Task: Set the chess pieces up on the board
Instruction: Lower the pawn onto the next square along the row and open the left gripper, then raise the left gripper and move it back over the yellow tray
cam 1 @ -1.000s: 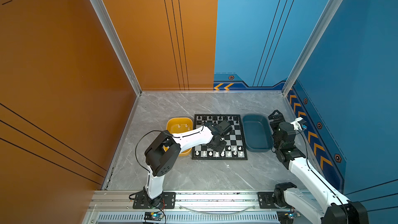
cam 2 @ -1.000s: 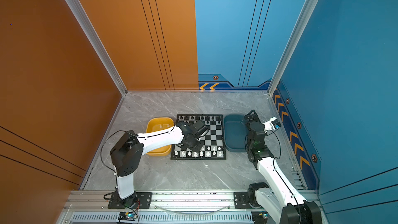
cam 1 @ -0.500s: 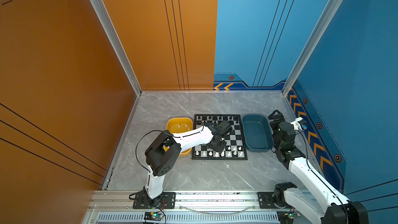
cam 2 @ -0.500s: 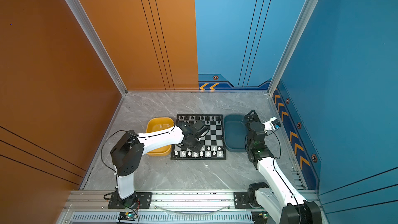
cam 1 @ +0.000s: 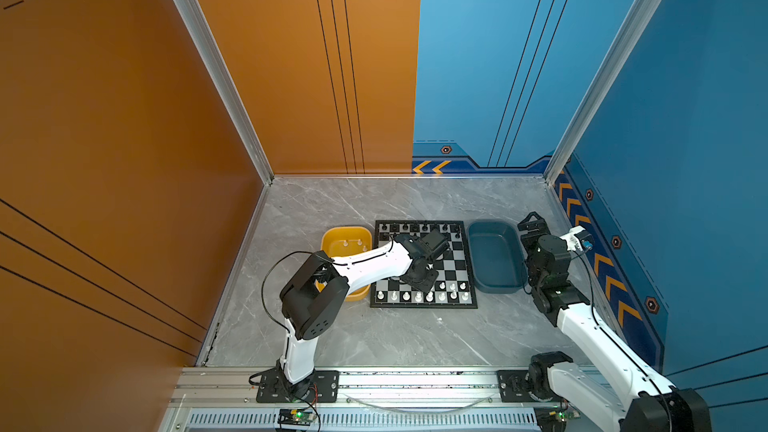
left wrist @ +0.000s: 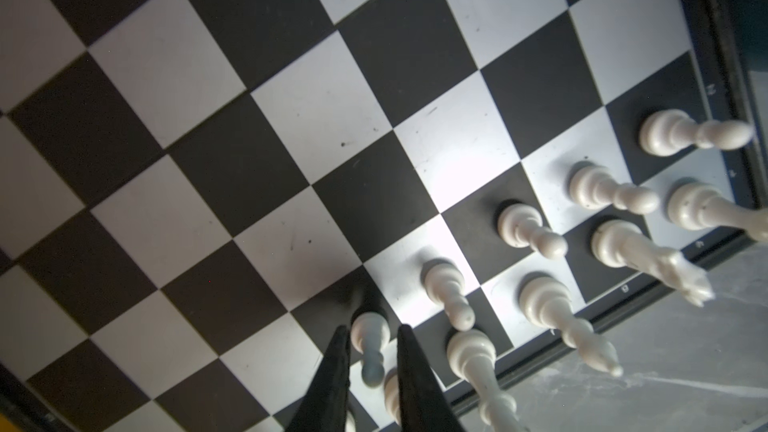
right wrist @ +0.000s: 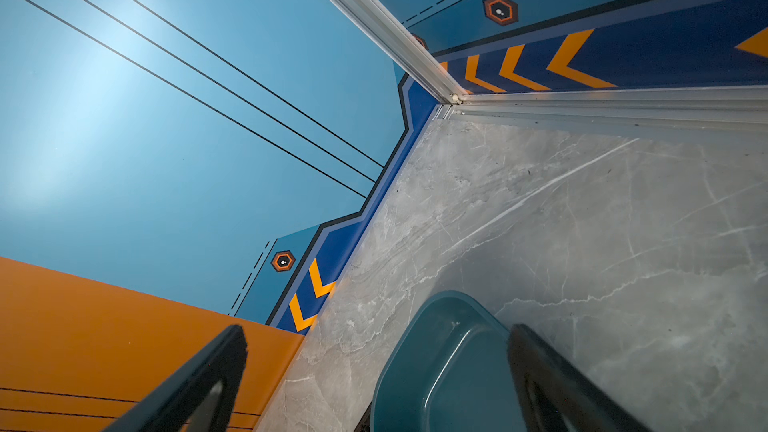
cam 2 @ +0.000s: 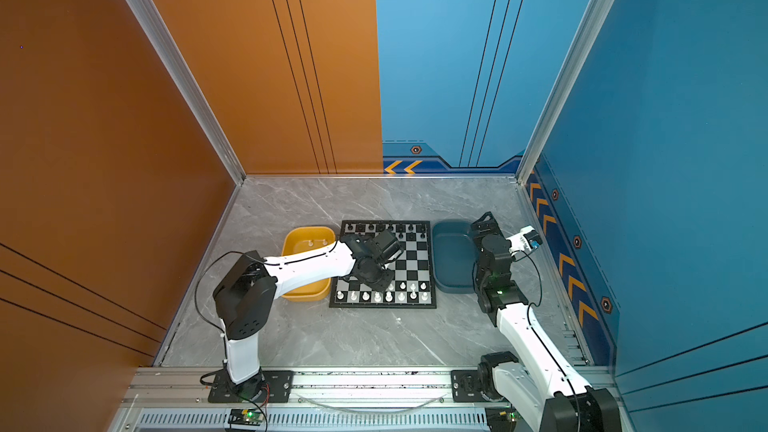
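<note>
The yellow tray (cam 1: pixel 332 234) holds a few white pieces (cam 1: pixel 345 243); left end effector (left wrist: pixel 373 330) narrowly parted astride a pawn (left wrist: pixel 368 336) on the checkered board (left wrist: pixel 291 118), right end effector (right wrist: pixel 378 329) gapes by the glossy blue tray (right wrist: pixel 440 367).

Middle squares of the board (left wrist: pixel 291 118) lie bare; white chess pieces (left wrist: pixel 525 226) crowd its near rows, hemming the left fingers (left wrist: pixel 332 376).

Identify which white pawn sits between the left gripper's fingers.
The white pawn framed by the left gripper, one black finger on each side; the other white pawns stand clear of the gripper.
</note>
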Motion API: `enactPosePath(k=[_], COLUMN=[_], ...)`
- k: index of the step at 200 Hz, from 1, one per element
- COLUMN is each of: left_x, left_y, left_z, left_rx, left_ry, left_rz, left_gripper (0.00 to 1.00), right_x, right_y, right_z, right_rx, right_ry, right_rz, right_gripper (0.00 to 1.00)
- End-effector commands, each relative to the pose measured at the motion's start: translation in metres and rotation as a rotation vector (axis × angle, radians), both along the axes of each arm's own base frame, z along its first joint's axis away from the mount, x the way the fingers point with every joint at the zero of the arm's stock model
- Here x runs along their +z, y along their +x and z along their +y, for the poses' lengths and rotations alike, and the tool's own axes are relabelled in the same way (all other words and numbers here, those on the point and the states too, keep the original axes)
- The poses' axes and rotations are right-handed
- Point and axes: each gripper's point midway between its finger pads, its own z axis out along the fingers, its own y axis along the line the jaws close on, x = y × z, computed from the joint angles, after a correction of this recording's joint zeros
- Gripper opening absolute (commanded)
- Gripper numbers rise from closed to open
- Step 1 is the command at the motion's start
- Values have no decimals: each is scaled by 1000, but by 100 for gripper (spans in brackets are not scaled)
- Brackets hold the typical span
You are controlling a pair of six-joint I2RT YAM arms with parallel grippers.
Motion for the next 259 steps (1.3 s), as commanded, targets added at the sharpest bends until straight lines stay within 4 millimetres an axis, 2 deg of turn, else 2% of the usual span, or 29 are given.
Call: enactPosePath(k=[1, 37, 60, 101, 125, 156, 182, 215, 259], left_x=[12, 29, 41, 66, 75, 74, 71, 62, 46], left_y=[10, 25, 42, 71, 86, 99, 109, 123, 137], left_z=[3, 13, 31, 71, 102, 153, 183, 203, 216], left_rx=[15, 39, 85, 190, 261, 399, 489, 561, 610], left_ry=[13, 7, 20, 21, 44, 73, 93, 94, 99], left_rz=[-37, -94, -140, -211, -249, -254, -261, -265, -244], left_gripper=[23, 24, 24, 24, 24, 25, 25, 25, 25], right_x=[3, 4, 4, 4, 3, 2, -1, -2, -5], right_y=[-2, -3, -3, -4, -4, -4, 0, 5, 7], right_z=[-3, -3, -4, -5, -6, -7, -6, -4, -5], right_rx=[-15, -16, -16, -20, -24, -31, -29, -15, -22], right_ry=[10, 10, 11, 8, 7, 2, 1, 3, 1], right_rz=[-7, -11, -11, -12, -12, -10, -5, 6, 13], right_gripper=[100, 100, 100, 100, 100, 100, 100, 100, 100])
